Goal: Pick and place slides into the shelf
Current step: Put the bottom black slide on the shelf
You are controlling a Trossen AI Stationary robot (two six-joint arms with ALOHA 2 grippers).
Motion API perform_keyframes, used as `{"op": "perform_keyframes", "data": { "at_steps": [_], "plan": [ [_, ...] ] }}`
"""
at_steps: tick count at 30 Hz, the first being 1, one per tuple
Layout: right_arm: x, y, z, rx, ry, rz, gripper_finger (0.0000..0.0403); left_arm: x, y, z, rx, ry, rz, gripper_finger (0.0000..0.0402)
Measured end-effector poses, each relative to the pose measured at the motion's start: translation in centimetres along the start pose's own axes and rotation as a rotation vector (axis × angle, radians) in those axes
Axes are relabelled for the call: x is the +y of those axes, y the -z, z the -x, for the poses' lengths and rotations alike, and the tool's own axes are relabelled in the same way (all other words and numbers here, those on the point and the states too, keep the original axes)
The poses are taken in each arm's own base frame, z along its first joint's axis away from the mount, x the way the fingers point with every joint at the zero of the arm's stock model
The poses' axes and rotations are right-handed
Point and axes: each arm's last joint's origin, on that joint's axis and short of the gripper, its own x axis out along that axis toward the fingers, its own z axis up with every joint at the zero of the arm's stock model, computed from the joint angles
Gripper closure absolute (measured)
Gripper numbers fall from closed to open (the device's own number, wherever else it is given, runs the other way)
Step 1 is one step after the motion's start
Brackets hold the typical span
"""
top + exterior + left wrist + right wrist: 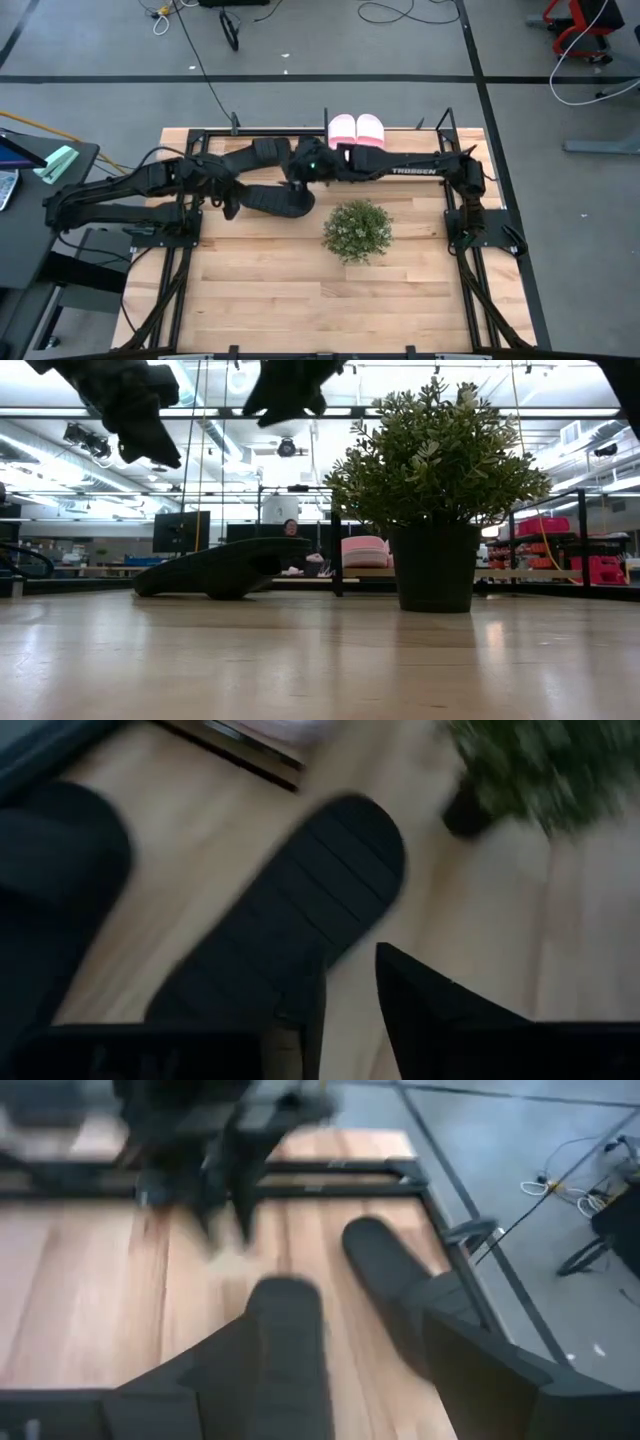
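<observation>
Beside the plant (357, 229), one black slide (277, 200) is left sole-up on the desk (300, 290), unheld; left gripper (228, 207) jaws appear parted, right gripper (312, 165) jaws wide. Pink slides (357, 129) are shelved.

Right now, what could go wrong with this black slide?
1. The black slide seems to lie sole-up; the open left gripper may slip on it.
2. The right gripper hangs close by, so the arms could clash.
3. The plant stands beside the slide; a swing toward the shelf may clip it.
</observation>
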Motion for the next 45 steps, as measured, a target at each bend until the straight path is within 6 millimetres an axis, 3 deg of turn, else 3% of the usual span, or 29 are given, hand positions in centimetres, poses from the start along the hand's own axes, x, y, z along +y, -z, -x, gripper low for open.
{"op": "perform_keyframes", "data": {
  "at_steps": [4,8,14,18,24,32,40,45],
  "plan": [
    [-2.4,-1.7,0.9,-0.061,0.044,-0.079,0.0137,-0.1,0.1,-1.0,0.065,0.040,-0.173,0.0272],
    [-4.0,-2.0,1.1,-0.077,0.074,-0.107,0.0137,-0.1,0.4,-2.2,0.156,0.037,-0.279,0.0217],
    [-4.4,-2.0,1.0,-0.074,0.080,-0.152,0.0137,-1.0,1.0,-4.7,0.281,0.059,-0.369,0.0128],
    [-4.3,-2.0,1.1,-0.074,0.077,-0.147,0.0138,-1.6,1.5,-6.4,0.342,-0.096,-0.468,0.0095],
    [-4.3,-1.9,1.1,-0.068,0.076,-0.145,0.0141,-3.2,1.3,-7.8,0.254,-0.203,-0.546,0.0091],
    [-4.4,-1.4,1.9,0.013,0.073,-0.132,0.0140,-4.6,2.6,-8.6,0.275,-0.271,-0.525,0.0094],
    [-4.4,-1.6,2.6,0.009,0.074,-0.109,0.0142,-4.3,5.7,-9.7,0.307,-0.387,-0.540,0.0095],
    [-4.4,-1.6,2.6,0.011,0.073,-0.107,0.0142,-4.7,5.5,-10.2,0.236,-0.360,-0.530,0.0095]
  ]
}}
